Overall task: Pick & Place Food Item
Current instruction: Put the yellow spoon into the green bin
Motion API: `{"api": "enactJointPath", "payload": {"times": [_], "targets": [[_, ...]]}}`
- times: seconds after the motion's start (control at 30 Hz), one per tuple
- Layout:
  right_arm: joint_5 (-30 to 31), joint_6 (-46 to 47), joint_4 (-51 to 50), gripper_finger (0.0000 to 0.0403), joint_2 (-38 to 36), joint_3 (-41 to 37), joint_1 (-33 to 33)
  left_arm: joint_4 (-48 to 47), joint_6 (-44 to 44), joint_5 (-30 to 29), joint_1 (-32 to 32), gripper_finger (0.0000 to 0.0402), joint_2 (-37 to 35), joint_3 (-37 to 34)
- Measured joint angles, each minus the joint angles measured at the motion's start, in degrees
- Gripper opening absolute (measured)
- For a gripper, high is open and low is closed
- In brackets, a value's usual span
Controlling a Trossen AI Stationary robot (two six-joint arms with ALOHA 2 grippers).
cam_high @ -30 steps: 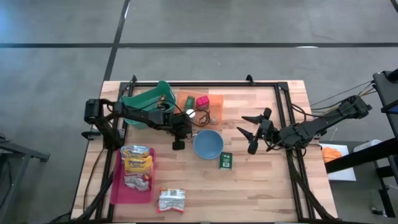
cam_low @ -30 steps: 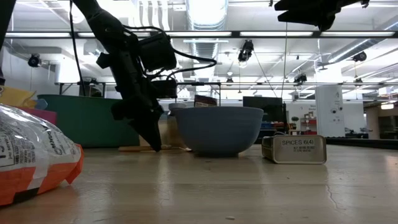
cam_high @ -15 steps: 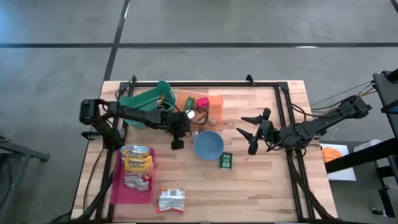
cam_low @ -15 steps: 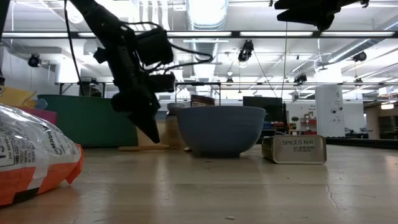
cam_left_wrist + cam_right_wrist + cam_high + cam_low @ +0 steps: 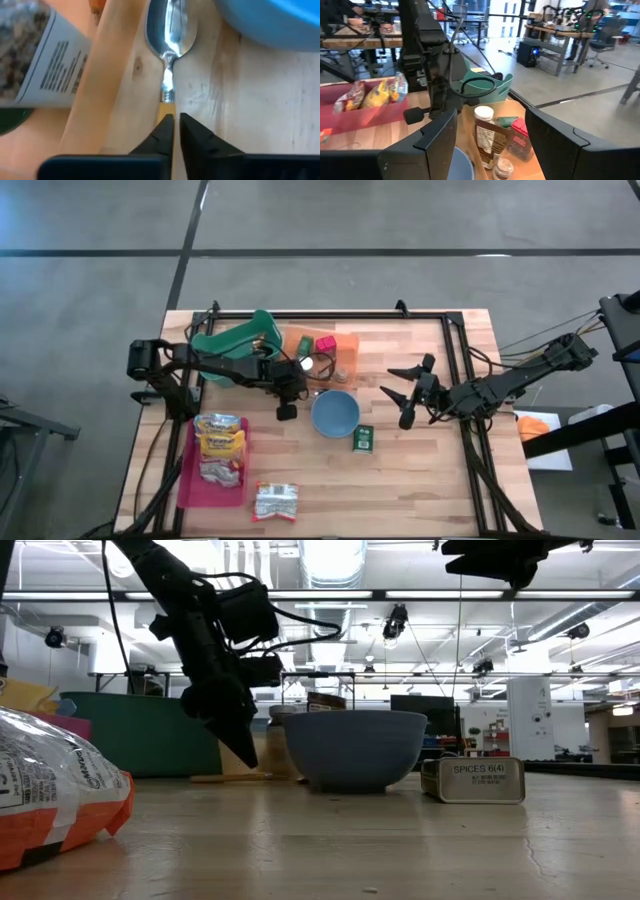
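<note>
A spoon (image 5: 169,30) with a metal bowl and a yellow handle lies on the table between an orange board (image 5: 320,348) and a blue bowl (image 5: 334,412). My left gripper (image 5: 176,117) hangs just above the handle near the metal neck, slanting down, its fingers all but shut; its tip (image 5: 248,758) is off the table top. My right gripper (image 5: 405,395) waits open in the air at the table's right side, holding nothing. Snack bags (image 5: 220,445) lie on a pink tray (image 5: 186,480), and a packet (image 5: 275,502) lies near the front edge. My left gripper's fingertips (image 5: 162,127) stand over the neck end of the spoon's yellow handle (image 5: 167,100), coming from the table's left and slanting down along it. The handle runs under one fingertip, so I cannot tell whether the fingers touch it.
A green spice tin (image 5: 363,438) stands right of the blue bowl. Jars (image 5: 487,137) and a pink box (image 5: 326,343) sit on the orange board, with a green bin (image 5: 238,340) to their left. Bare wood lies at the front right.
My left gripper has risen a little: its tip, which was down at the table top beside the blue bowl, now hangs just clear of it. The right arm has kept still.
</note>
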Motion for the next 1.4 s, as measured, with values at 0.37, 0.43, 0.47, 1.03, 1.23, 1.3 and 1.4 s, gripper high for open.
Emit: {"api": "enactJointPath", "payload": {"times": [0.37,0.43,0.47,1.03,1.23,1.3,1.4], "targets": [[-2.9,0.0,0.1,0.0231,0.0,0.0,0.0,1.8,3.1,-0.8,-0.2,0.0154,3.4,0.1],[-3.2,0.0,0.1,0.0231,0.0,0.0,0.0,2.5,3.2,-1.8,-0.2,0.0163,4.3,0.2],[-3.3,0.0,0.1,0.0231,0.0,0.0,0.0,2.9,3.2,-2.5,-0.2,0.0164,4.6,0.2],[-3.3,0.0,0.4,0.0231,0.0,0.0,0.0,3.6,0.8,-4.5,-0.2,0.002,4.9,0.3],[-3.3,0.0,0.9,0.0231,0.0,0.0,0.0,2.4,0.0,-3.9,-0.2,0.002,3.9,0.2],[-3.3,0.0,0.9,0.0231,0.0,0.0,0.0,1.3,0.1,-3.8,-0.3,0.002,3.0,0.1],[-3.4,0.0,1.1,0.0231,0.0,0.0,0.0,-0.9,-0.1,-3.2,-0.4,0.002,1.5,0.1]]}}
